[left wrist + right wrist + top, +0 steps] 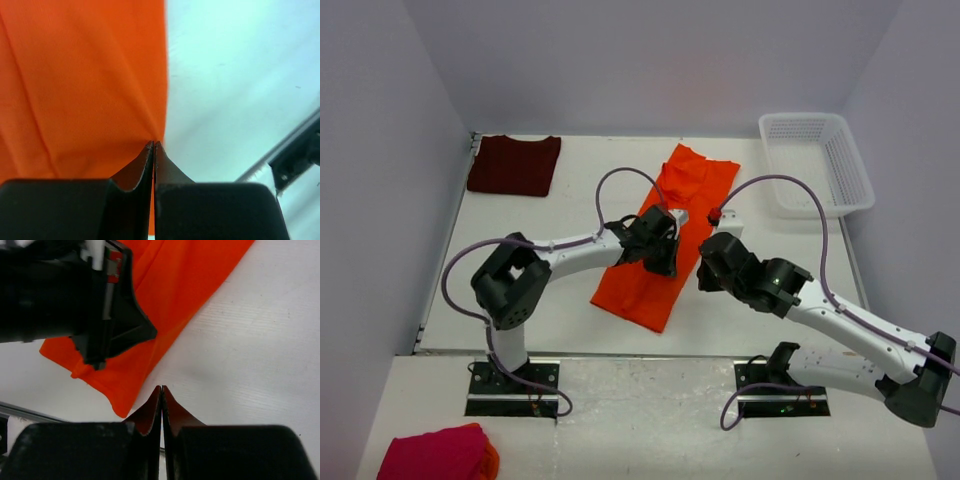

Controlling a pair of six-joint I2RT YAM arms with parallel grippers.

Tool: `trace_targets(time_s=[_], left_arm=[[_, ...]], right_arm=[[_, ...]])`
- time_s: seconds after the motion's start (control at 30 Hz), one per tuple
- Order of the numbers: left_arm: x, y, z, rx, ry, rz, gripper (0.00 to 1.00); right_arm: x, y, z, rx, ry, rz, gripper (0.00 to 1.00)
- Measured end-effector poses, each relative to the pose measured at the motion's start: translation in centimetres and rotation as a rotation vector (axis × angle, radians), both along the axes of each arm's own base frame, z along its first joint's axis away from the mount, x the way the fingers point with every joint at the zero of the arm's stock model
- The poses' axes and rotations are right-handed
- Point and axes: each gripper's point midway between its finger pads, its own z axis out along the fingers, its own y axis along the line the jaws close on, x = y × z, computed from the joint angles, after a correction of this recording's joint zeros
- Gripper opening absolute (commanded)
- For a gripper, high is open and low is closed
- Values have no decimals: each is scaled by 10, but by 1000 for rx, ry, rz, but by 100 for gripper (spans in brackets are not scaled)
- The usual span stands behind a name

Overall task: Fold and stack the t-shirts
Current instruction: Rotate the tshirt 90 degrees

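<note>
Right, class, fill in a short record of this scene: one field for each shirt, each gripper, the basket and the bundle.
orange shirt: mid-table, folded into a long strip, lying diagonally
maroon shirt: folded, far left corner, apart from the orange one
left gripper: shut, tips at the orange shirt's edge
right gripper: shut, over the table just beside the orange shirt
basket: white, far right corner
bundle: pink, near left, in front of the arm bases
stacked: not yet
</note>
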Motion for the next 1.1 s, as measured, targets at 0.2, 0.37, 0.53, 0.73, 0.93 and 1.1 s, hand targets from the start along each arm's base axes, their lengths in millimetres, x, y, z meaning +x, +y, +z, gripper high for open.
trace_targets(time_s=[0.2, 0.37, 0.53, 0.73, 0.93, 1.1], left_arm=[[31, -11, 99, -101, -246, -13, 0], [91, 16, 134, -47, -354, 126, 0], [115, 45, 91, 15, -259, 129, 0], [81, 41, 39, 67, -127, 43, 0], [102, 37, 39, 75, -164, 22, 0], [141, 34, 32, 77, -201, 31, 0]], right_arm=[[1, 2, -17, -24, 35, -21, 6], [-3, -2, -41, -63, 88, -44, 22], [-5, -4, -46, -70, 101, -49, 25], [-4, -3, -48, -77, 104, -50, 34], [-4, 15, -68, -70, 160, -17, 36], [-16, 22, -102, -53, 235, 16, 36]])
